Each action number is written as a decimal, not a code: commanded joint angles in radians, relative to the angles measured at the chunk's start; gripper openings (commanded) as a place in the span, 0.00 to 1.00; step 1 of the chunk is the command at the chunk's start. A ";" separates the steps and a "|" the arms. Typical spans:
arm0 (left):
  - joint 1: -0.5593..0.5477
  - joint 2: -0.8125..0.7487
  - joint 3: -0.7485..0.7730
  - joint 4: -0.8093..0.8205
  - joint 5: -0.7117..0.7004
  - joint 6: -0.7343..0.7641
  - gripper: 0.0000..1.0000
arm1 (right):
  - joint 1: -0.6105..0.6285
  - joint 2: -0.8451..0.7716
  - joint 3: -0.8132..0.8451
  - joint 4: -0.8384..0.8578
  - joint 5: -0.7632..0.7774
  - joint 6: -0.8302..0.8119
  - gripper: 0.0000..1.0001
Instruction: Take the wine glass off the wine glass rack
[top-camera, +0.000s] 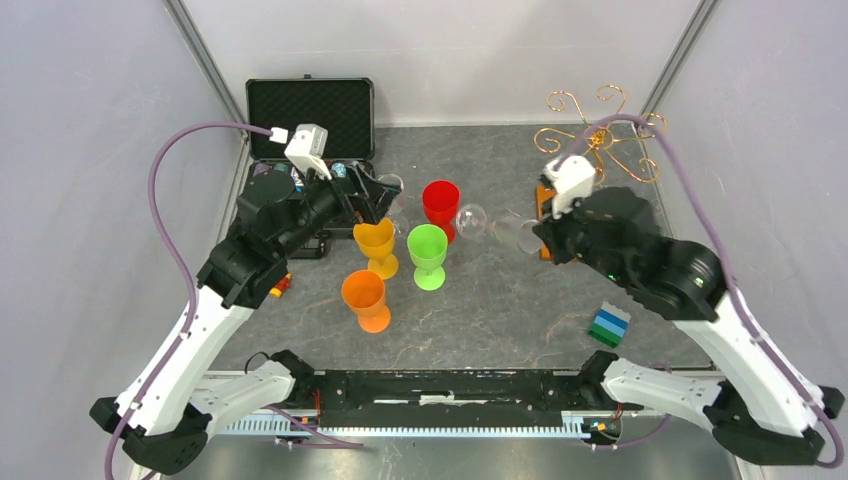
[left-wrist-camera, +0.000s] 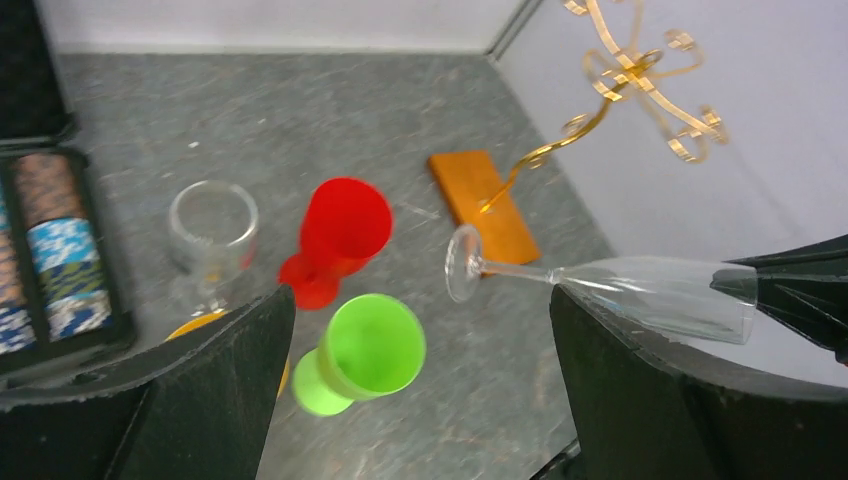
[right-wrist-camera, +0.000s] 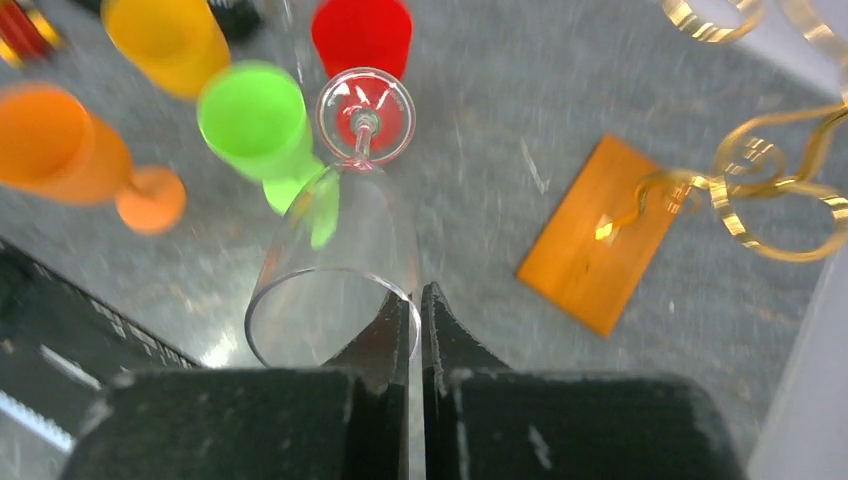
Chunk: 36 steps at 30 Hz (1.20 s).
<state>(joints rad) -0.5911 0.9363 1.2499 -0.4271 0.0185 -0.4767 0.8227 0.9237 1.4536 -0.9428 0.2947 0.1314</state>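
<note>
The clear wine glass (top-camera: 505, 232) (left-wrist-camera: 640, 290) (right-wrist-camera: 340, 250) hangs level above the table, its foot pointing left toward the red cup (top-camera: 440, 205). My right gripper (top-camera: 535, 238) (right-wrist-camera: 415, 300) is shut on its rim, one finger inside the bowl and one outside. The wine glass rack (top-camera: 600, 125) (left-wrist-camera: 640, 70) (right-wrist-camera: 760, 170), gold wire on an orange-brown base (left-wrist-camera: 485, 200) (right-wrist-camera: 600, 235), stands at the back right, apart from the glass. My left gripper (top-camera: 375, 195) (left-wrist-camera: 420, 300) is wide open above the cups, holding nothing.
Green (top-camera: 428, 250), yellow (top-camera: 375, 245) and orange (top-camera: 365, 298) cups stand mid-table. A second clear glass (left-wrist-camera: 212, 225) stands by the open black chip case (top-camera: 310, 110). A blue-green block (top-camera: 608, 325) lies front right.
</note>
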 joint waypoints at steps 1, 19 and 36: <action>-0.001 -0.014 0.014 -0.091 -0.100 0.138 1.00 | 0.000 0.063 0.004 -0.190 -0.069 0.003 0.00; -0.001 -0.062 0.013 -0.281 -0.190 0.188 1.00 | 0.031 0.208 -0.175 -0.034 -0.478 0.001 0.00; -0.002 -0.141 -0.019 -0.371 -0.344 0.225 1.00 | 0.192 0.456 0.004 -0.085 -0.277 -0.001 0.04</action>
<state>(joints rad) -0.5911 0.8249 1.2423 -0.8009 -0.2657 -0.3080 0.9890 1.3479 1.3663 -1.0176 -0.0456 0.1314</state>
